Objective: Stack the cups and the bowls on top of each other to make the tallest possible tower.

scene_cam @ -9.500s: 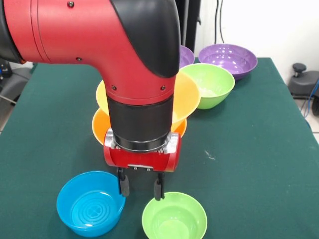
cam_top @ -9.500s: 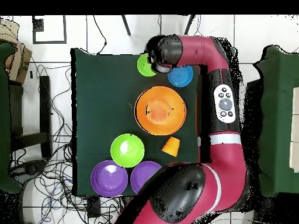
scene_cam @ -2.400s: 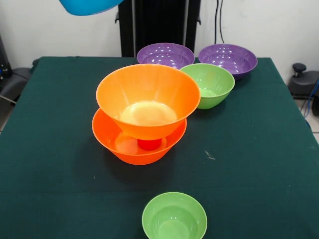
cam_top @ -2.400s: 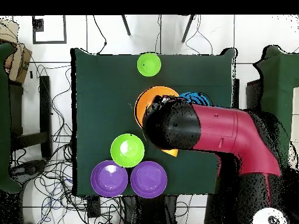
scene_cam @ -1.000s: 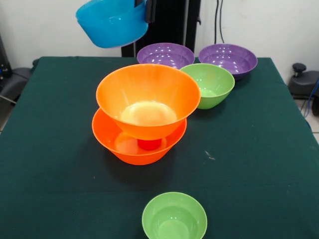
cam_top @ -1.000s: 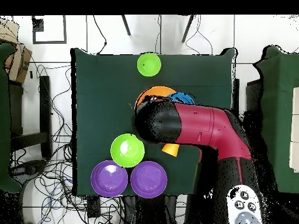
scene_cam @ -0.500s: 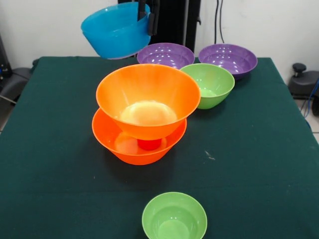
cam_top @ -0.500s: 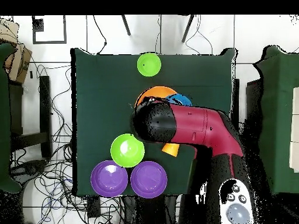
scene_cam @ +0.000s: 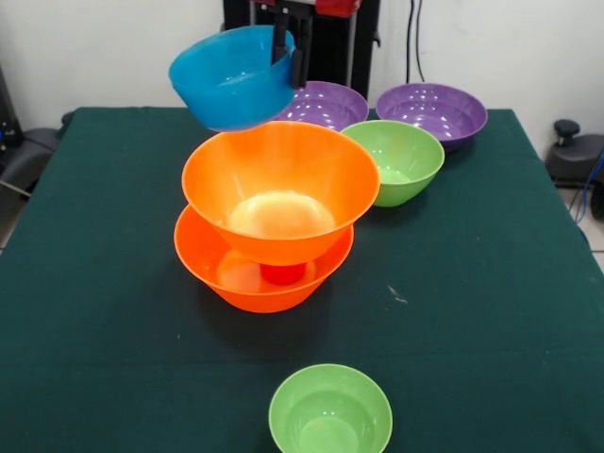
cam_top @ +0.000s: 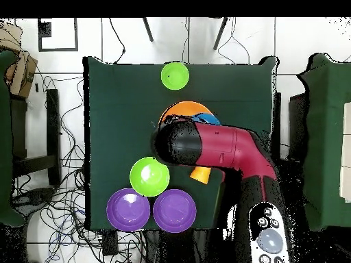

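My gripper (scene_cam: 289, 55) comes down from the top, shut on the right rim of a blue bowl (scene_cam: 231, 77). The bowl hangs tilted just above the back left rim of the upper orange bowl (scene_cam: 280, 189). That bowl rests on a red cup (scene_cam: 283, 274) inside the lower orange bowl (scene_cam: 226, 274), forming the tower. In the overhead view the arm (cam_top: 206, 147) hides most of the tower; only an orange bowl edge (cam_top: 182, 109) and a blue sliver (cam_top: 212, 120) show. An orange cup (cam_top: 199, 173) lies beside the arm.
A small green bowl (scene_cam: 330, 412) sits at the near table edge. A medium green bowl (scene_cam: 398, 160) and two purple bowls (scene_cam: 326, 102) (scene_cam: 432, 111) stand behind the tower. The overhead view shows them as green bowls (cam_top: 175, 75) (cam_top: 149, 177) and purple bowls (cam_top: 128, 209) (cam_top: 175, 209).
The gripper has carried the blue bowl down and to the right, from high at the upper left to just over the orange bowls' back rim.
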Available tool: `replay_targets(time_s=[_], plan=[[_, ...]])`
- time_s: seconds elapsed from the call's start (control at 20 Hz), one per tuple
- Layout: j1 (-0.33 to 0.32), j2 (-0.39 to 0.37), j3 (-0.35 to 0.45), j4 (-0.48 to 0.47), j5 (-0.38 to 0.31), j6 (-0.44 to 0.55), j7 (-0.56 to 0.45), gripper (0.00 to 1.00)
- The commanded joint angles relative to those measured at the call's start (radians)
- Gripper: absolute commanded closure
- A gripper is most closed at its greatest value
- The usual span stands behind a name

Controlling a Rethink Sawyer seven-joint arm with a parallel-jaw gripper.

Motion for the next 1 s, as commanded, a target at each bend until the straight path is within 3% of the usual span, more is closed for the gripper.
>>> replay_targets(time_s=[0.05, 0.65, 1.0], plan=[[0.039, 0.038, 0.000, -0.050, 0.031, -0.026, 0.176, 1.00], [0.053, 0.040, -0.023, -0.043, 0.064, -0.035, 0.154, 1.00], [0.076, 0.026, -0.055, -0.055, 0.070, 0.007, 0.159, 1.00]])
